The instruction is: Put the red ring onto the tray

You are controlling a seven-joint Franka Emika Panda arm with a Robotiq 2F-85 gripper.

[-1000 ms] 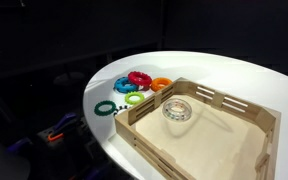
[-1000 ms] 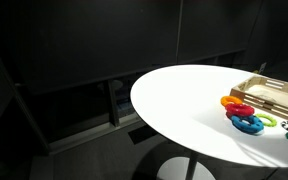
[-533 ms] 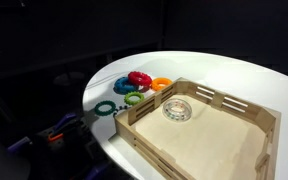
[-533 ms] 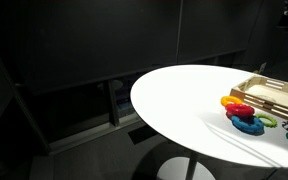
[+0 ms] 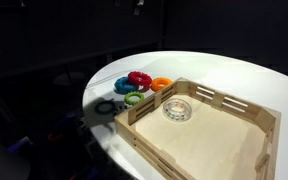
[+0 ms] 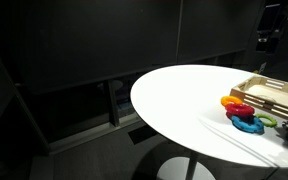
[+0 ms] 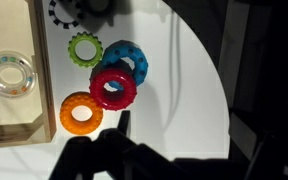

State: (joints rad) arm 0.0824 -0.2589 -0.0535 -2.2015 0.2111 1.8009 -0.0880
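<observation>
The gripper (image 6: 265, 42), fully open, is held high above the red ring (image 7: 98, 92), seemingly for descent before transfer to the tray (image 5: 224, 140).

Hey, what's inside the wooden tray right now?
One pale translucent ring lies inside the tray, near the corner closest to the red ring, which is outside on the table. The near wall hides a thin strip of the tray floor.

The round white table (image 5: 234, 75) bears the tray (image 5: 216, 142) and, beside it, the red ring (image 7: 96, 88) among coloured rings (image 7: 66, 113)
</observation>
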